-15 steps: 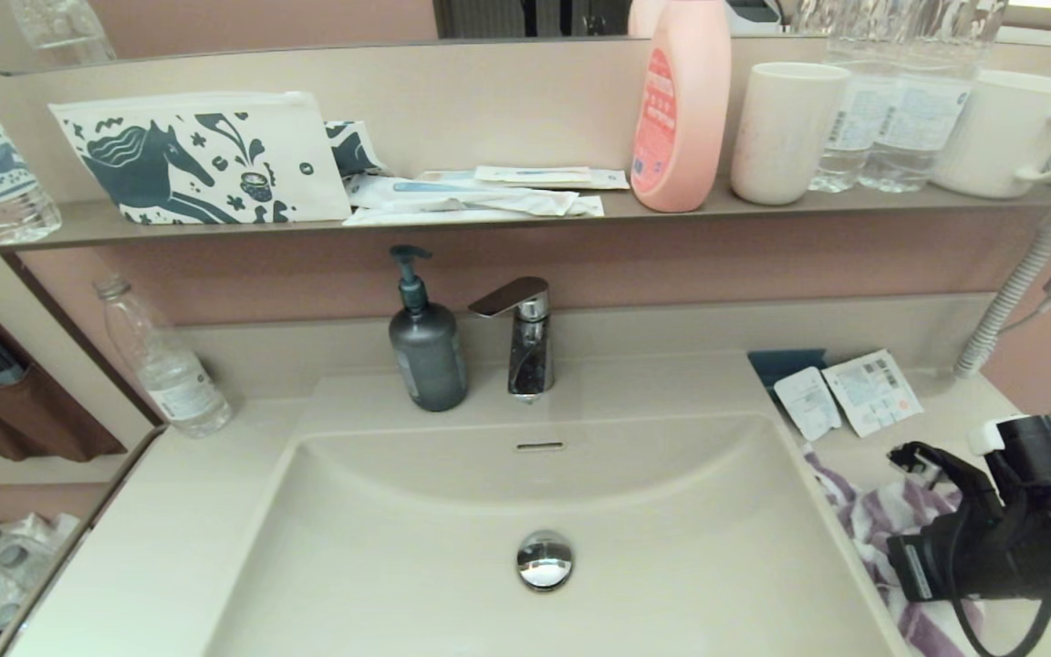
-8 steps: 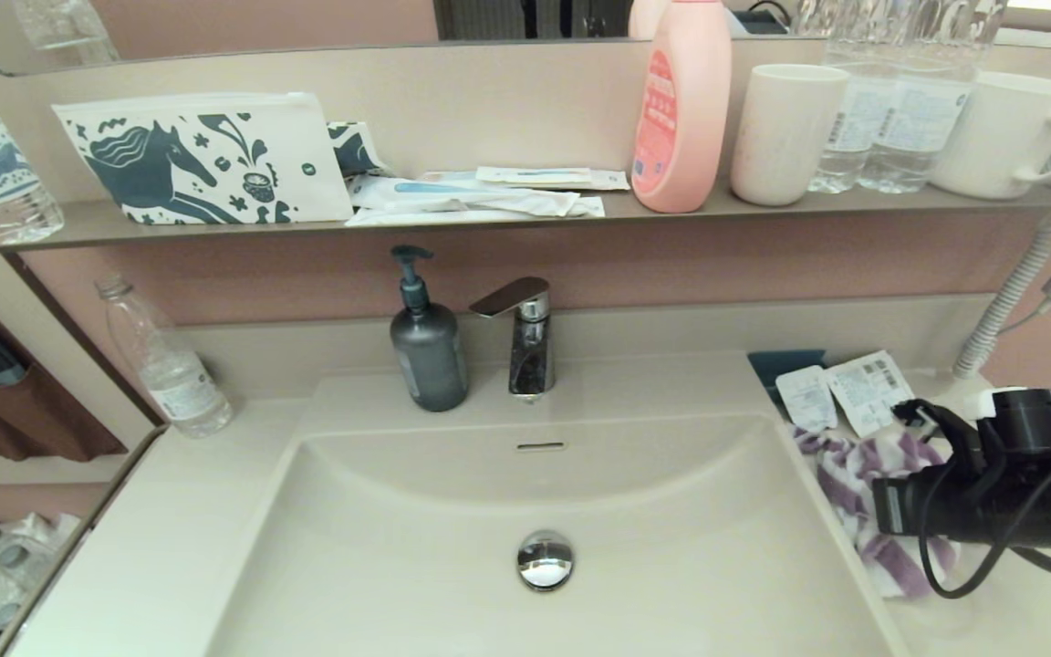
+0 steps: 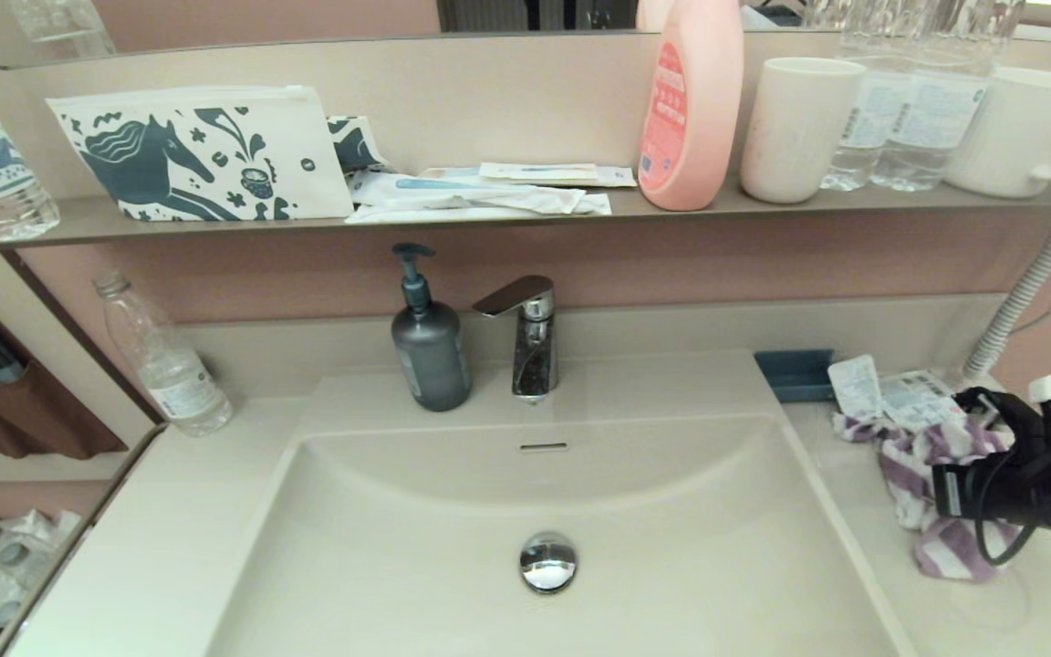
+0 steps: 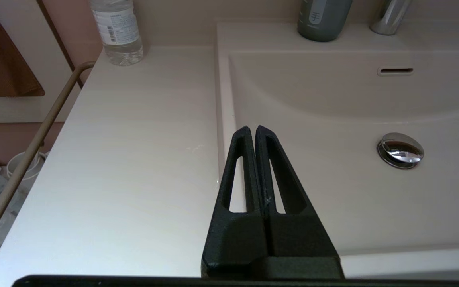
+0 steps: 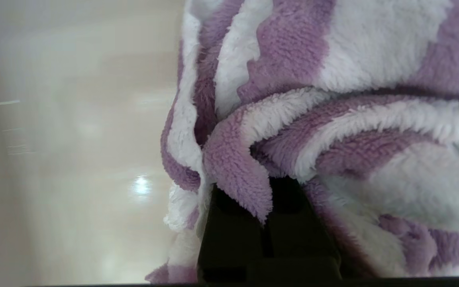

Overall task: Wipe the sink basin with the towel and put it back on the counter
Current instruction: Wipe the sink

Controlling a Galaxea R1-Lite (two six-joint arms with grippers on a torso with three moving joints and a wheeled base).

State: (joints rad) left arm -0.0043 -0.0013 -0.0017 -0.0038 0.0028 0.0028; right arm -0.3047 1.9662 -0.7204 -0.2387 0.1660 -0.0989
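Cream-beige vanity top fills the head view, the counter (image 3: 170, 538) formed in one piece with the sink basin (image 3: 452, 547), whose chrome drain plug (image 3: 547, 561) is seen at 6 o'clock from the faucet (image 3: 525, 338). At 3 o'clock from the basin, the purple-and-white striped towel (image 3: 931, 474) is bunched on the counter, and the right gripper (image 3: 972, 415) is closed on its folds. Small sachets (image 3: 881, 392) are seen touching the towel at its 12 o'clock edge. The left gripper (image 4: 255, 133) is held with fingers pressed together over the basin's left rim.
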